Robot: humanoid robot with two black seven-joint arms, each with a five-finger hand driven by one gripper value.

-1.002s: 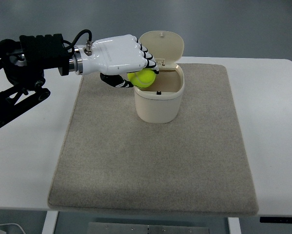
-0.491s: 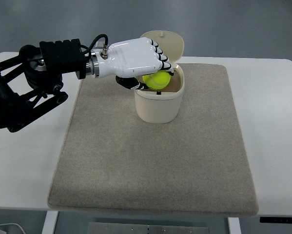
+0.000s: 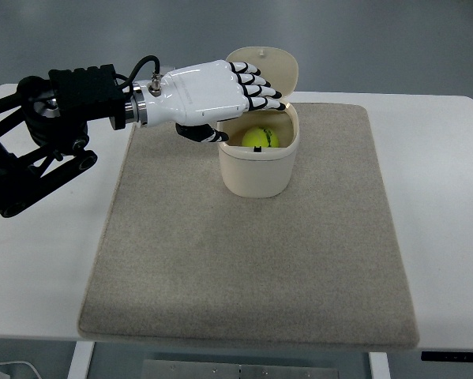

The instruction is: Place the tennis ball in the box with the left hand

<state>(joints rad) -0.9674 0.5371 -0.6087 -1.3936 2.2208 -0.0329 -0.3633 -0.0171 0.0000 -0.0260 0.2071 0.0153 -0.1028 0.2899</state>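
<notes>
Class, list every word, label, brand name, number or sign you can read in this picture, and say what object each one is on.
None can be read.
The tennis ball in the box shows a faint mark, too small and blurred to read.
The left hand's white shell shows faint print, too small and blurred to read.
The box's lid, the mat and the table show no print.

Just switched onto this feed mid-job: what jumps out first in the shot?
The bright yellow-green tennis ball sits inside the cream plastic box, whose hinged lid stands open at the back of the beige felt mat. The white-shelled left hand with black finger joints hovers over the box's rim, fingers spread and empty.
</notes>
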